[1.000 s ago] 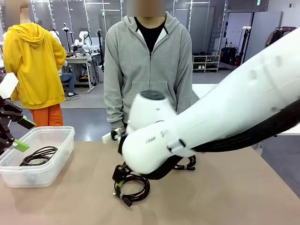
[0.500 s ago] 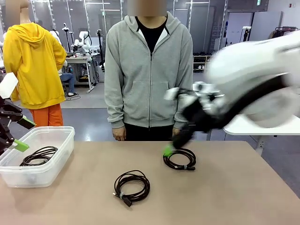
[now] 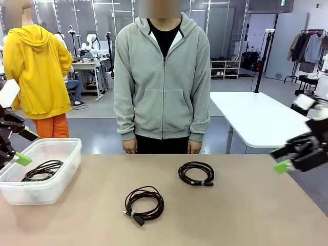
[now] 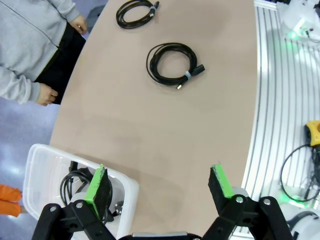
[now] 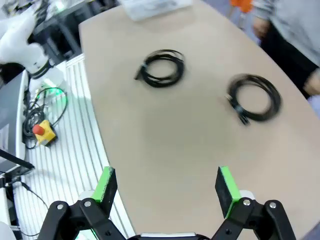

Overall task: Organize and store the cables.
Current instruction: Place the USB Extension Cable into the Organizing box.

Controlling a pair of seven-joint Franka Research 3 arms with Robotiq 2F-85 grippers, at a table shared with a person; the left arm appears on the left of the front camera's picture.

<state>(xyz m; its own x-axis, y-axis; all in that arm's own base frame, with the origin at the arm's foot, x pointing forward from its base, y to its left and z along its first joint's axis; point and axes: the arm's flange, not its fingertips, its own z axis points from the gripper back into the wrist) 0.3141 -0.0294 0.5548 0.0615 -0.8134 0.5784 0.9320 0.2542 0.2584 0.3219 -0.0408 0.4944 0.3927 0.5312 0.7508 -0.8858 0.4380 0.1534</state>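
My left gripper [image 3: 25,147], jaws apart, hovers at the bin [image 3: 65,145], which holds 1 cable [image 3: 43,170]; right of the bin lie the near cable [image 3: 144,203] and far cable [image 3: 196,173], then my right gripper [image 3: 281,159], jaws apart.

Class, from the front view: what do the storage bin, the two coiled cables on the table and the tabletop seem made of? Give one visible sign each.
Bin: probably translucent plastic; the coil inside shows through its milky wall.
Near cable and far cable: black rubbery or plastic sheath, faint sheen, bends into loops.
Tabletop: smooth matte tan, perhaps laminate; no grain shows.
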